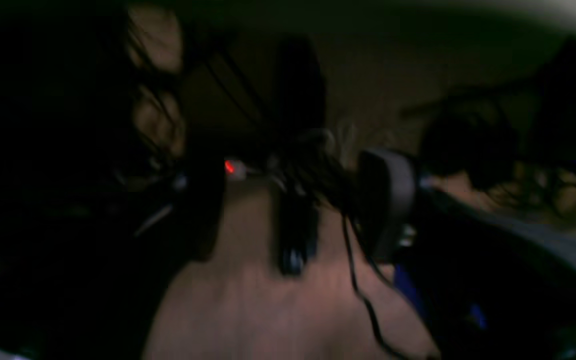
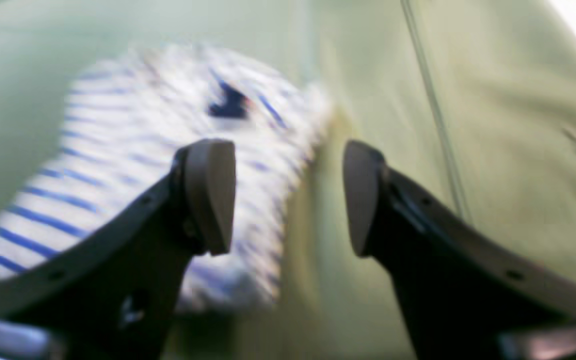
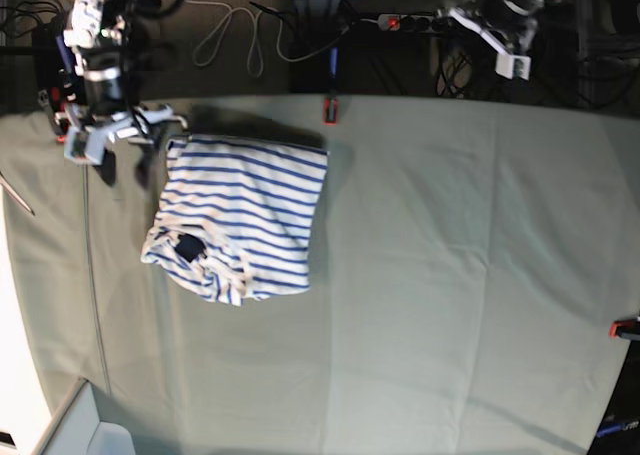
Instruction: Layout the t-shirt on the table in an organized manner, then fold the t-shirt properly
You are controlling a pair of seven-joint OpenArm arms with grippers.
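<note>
One dark navy label patch (image 3: pixel 186 245), no readable writing, sits at eight o'clock on the folded striped t-shirt (image 3: pixel 245 215); right hand (image 2: pixel 288 197) open, empty; left hand (image 1: pixel 288 205) open.

From the base view I see the t-shirt (image 3: pixel 240 220) lying on the desk (image 3: pixel 460 275), toward its far left part, just short of the far edge. My right end effector (image 3: pixel 118 167) sits over the desk just left of the shirt's far left corner. My left end effector (image 3: pixel 510 45) hangs beyond the far edge, off the desk, well apart from the shirt.
</note>
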